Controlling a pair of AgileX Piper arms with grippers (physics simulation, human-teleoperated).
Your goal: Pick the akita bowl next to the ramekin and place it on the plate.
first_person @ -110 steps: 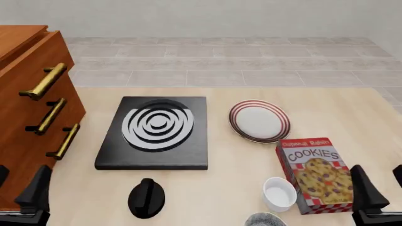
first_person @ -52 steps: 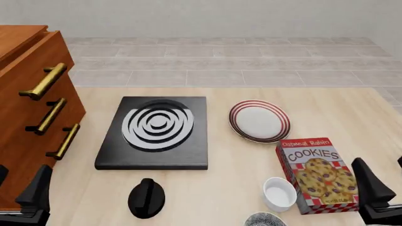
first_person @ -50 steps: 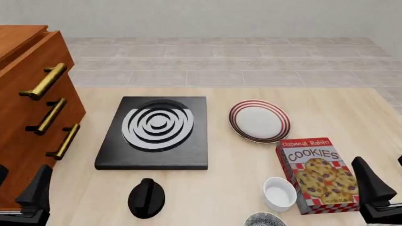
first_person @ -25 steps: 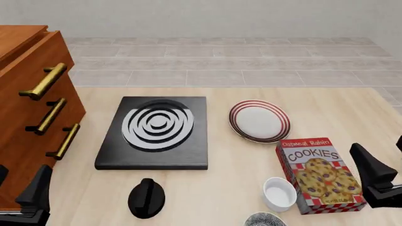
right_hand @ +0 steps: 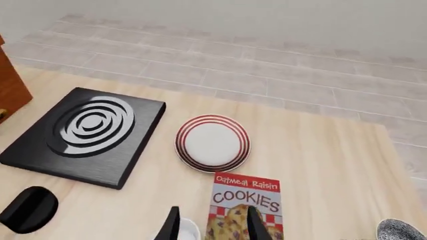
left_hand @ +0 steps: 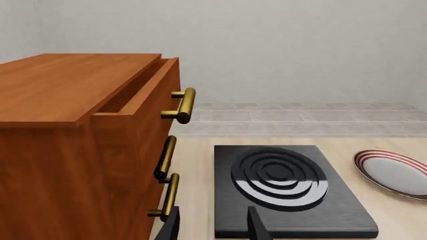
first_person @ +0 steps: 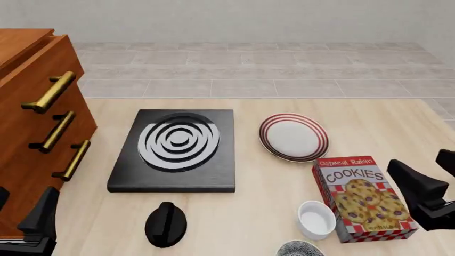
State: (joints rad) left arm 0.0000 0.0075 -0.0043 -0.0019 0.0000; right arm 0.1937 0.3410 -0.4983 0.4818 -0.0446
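The akita bowl (first_person: 299, 249), grey and speckled, shows only its far rim at the near table edge in the front view. Just beyond it stands the white ramekin (first_person: 316, 219), seen as a sliver of rim (right_hand: 189, 231) in the right wrist view. The red-ringed plate (first_person: 293, 137) (right_hand: 212, 142) (left_hand: 393, 172) lies mid-table, empty. My right gripper (first_person: 416, 160) (right_hand: 212, 227) hovers open to the right of the cookie box, holding nothing. At the near left, by the cabinet, my left gripper (first_person: 25, 192) (left_hand: 213, 229) stands open and empty.
A cookie box (first_person: 363, 197) stands between the ramekin and my right gripper. A black stove plate (first_person: 176, 149) lies left of the plate, with a glossy black knob (first_person: 165, 224) near it. A wooden drawer cabinet (first_person: 35, 122) fills the left. Another grey speckled round thing (right_hand: 400, 231) shows at the right wrist view's edge.
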